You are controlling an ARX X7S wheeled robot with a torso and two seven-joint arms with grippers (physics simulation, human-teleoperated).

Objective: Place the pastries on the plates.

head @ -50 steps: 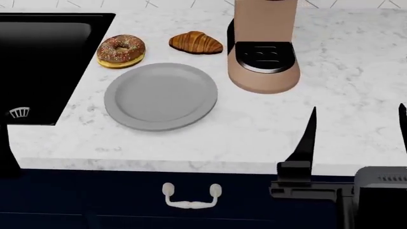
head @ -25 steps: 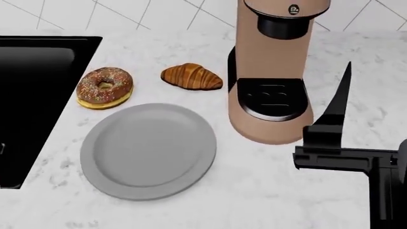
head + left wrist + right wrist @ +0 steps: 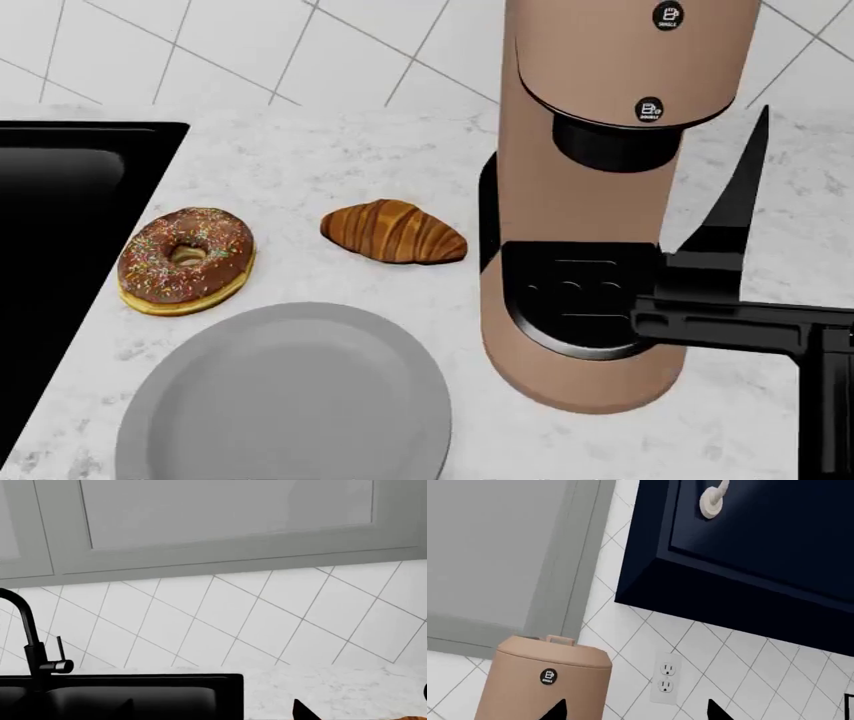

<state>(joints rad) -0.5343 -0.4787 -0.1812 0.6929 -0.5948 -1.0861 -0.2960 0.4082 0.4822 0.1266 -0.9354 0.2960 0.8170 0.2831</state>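
Note:
The chocolate-iced sprinkled donut (image 3: 186, 260) lies on the marble counter beside the sink. To its right is the golden croissant (image 3: 394, 232). In front of both, the plain grey plate (image 3: 283, 395) has nothing on it and is cut off by the view's bottom edge. One dark finger (image 3: 738, 195) of my right gripper stands upright at the coffee machine's right side, well away from the pastries. In the right wrist view that gripper (image 3: 635, 712) is open and holds nothing. My left gripper (image 3: 215, 711) is open too, over the sink's edge, and is out of the head view.
A tall tan coffee machine (image 3: 601, 200) stands right of the croissant. The black sink (image 3: 54, 230) takes up the left, with a black faucet (image 3: 30, 640) behind it. A tiled wall with an outlet (image 3: 666, 677) backs the counter, under dark cabinets.
The head view has moved in closer and higher, so pastries and plate slid down the picture. My right gripper rose from the counter's front edge to beside the coffee machine.

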